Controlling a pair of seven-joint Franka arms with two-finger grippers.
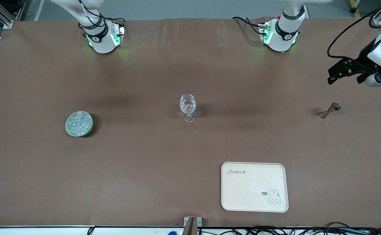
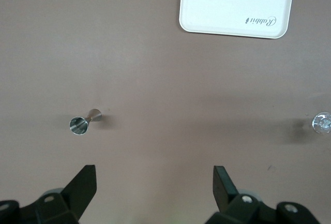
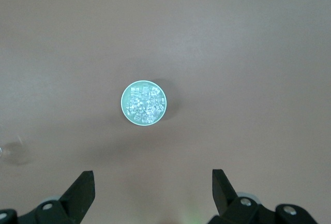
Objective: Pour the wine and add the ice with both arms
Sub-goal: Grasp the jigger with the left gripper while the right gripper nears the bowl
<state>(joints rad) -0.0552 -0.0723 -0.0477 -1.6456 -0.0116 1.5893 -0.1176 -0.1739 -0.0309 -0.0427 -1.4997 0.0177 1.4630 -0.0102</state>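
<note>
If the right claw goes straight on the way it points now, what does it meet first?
Probably the green bowl holding the ice, which lies roughly centred ahead of the open right claw; nothing shows in between, though depth is unclear.

Ice [image 1: 79,122] in bowl [image 1: 79,124] toward right arm's end – glass [image 1: 188,107] mid-table – jigger [image 1: 329,110] toward left arm's.

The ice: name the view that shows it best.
The right wrist view: the ice sits centered, filling its green bowl under the open right gripper. The front view shows it small, toward the right arm's end. The left wrist view misses it.
</note>
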